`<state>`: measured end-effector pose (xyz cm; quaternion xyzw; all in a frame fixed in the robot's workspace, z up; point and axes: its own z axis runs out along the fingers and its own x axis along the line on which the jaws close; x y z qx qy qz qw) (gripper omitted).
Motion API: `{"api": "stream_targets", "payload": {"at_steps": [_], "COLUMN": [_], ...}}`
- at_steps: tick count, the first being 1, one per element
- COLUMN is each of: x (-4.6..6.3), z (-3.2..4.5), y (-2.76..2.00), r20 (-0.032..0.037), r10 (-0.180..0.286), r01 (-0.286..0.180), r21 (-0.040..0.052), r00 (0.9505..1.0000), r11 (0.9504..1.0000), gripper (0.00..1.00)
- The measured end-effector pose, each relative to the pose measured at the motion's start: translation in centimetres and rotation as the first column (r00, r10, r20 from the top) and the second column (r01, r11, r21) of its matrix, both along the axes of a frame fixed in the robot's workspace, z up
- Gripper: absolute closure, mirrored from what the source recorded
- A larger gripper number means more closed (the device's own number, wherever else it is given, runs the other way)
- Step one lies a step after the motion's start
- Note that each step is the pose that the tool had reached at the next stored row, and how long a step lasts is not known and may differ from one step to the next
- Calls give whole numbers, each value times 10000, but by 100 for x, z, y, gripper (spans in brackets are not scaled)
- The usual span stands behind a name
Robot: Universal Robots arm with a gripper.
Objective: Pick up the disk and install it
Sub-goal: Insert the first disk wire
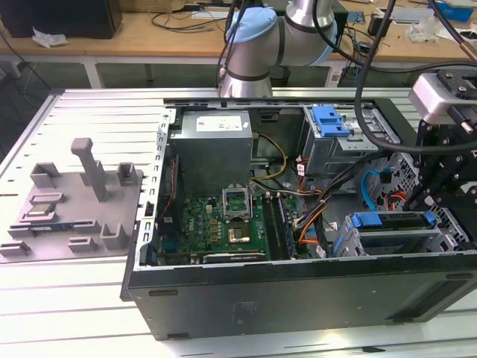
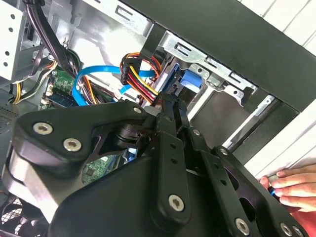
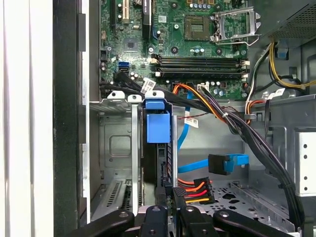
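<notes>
Our end effector (image 3: pixel 174 197) is only slightly open; the disk (image 3: pixel 164 158) just ahead seems stiff, fairly heavy, shock-sensitive; best held by its blue carrier (image 3: pixel 158 126) edges.

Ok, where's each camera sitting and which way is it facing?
Exterior view: off the arm, high, looking down into the open computer case; arm and hand show.
First wrist view: on the arm, looking along the hand at the disk in its cage.
Second wrist view: on the arm, looking over the hand toward the case wall; a person's fingertips show.
Both wrist views share the hand and disk.
</notes>
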<state>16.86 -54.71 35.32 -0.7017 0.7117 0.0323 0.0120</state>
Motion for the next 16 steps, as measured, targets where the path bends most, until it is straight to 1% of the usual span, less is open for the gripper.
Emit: {"api": "stream_targets", "payload": {"at_steps": [6, 16], "x": [23, 11], "z": [-16, -38], "y": [-1, -6], "r20": [6, 8], "r10": [-13, -87], "r01": [13, 87], "r21": [64, 68], "r00": [10000, 10000], "r11": [10000, 9999], "gripper": [84, 84]}}
